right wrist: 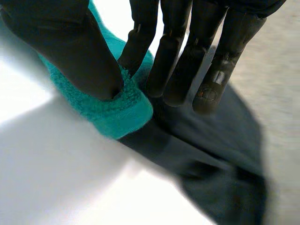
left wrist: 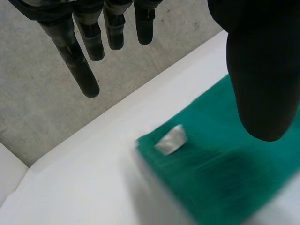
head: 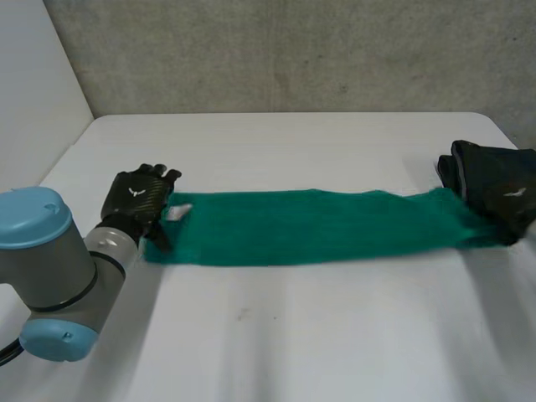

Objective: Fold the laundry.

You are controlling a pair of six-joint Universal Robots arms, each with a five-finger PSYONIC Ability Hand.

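A long green towel (head: 310, 226) lies stretched across the white table (head: 276, 335), with a small white tag (head: 177, 211) near its left end. My left hand (head: 138, 201) hovers at that left end with straight fingers (left wrist: 89, 42) and its thumb (left wrist: 262, 70) spread above the towel (left wrist: 220, 159) and the tag (left wrist: 171, 139); it holds nothing. My right hand (head: 494, 188) is at the towel's right end. There its thumb (right wrist: 70, 51) and a finger (right wrist: 138, 42) pinch the fluffy green edge (right wrist: 117, 110).
A grey concrete wall (head: 293, 50) stands behind the table's far edge. My left arm's grey joint with a light-blue cap (head: 42, 268) fills the near left. Bare table lies in front of and behind the towel.
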